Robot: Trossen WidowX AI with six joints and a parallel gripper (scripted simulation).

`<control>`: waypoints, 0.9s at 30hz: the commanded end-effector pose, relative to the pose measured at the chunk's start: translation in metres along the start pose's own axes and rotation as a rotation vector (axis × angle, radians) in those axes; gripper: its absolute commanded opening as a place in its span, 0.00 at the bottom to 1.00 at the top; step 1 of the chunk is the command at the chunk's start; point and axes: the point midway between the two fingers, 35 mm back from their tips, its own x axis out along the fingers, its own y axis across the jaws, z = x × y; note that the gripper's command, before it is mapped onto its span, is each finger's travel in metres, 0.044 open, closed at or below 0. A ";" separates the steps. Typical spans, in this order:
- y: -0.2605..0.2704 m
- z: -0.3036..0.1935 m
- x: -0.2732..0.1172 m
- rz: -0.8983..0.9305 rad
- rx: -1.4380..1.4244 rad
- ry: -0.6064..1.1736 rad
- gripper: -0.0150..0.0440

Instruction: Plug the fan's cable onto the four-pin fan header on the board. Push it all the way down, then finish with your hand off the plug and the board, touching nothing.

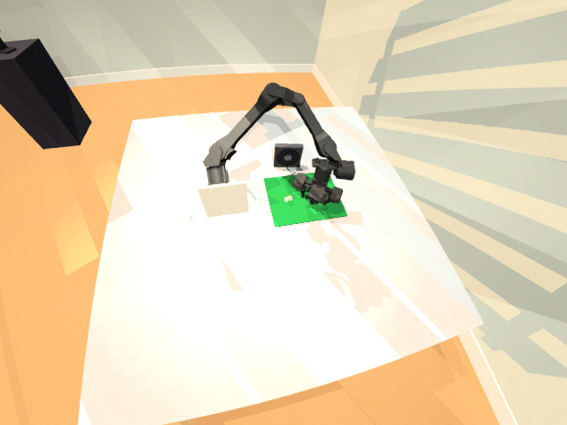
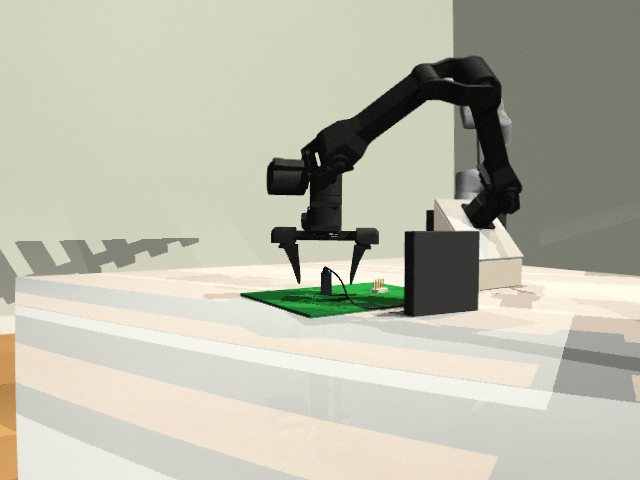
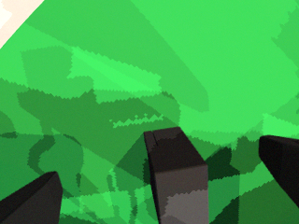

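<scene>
The black plug (image 2: 326,283) (image 3: 182,187) stands upright on the green board (image 2: 279,297) (image 1: 283,217) (image 3: 243,56), its cable (image 2: 347,291) leaving the top and running to the fan. My gripper (image 2: 325,282) (image 3: 163,163) is wide open and points down, with one fingertip on each side of the plug and a gap on both sides. The fingertips are a little above the board. The white four-pin header (image 2: 378,289) (image 1: 288,198) stands apart from the plug, its pins bare. In the top view the arm hides the plug; the header is out of the wrist view.
The dark square fan (image 2: 442,273) (image 1: 288,156) stands upright beside the board's edge. The arm's pale slanted base block (image 1: 223,199) (image 2: 500,273) is on the header's side of the board. The cable lies low between board and fan.
</scene>
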 end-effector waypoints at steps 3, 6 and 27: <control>-0.003 0.001 0.007 -0.010 0.007 0.001 1.00; -0.001 0.001 0.005 -0.005 0.002 -0.002 0.96; 0.000 0.001 -0.020 -0.006 0.005 -0.002 0.25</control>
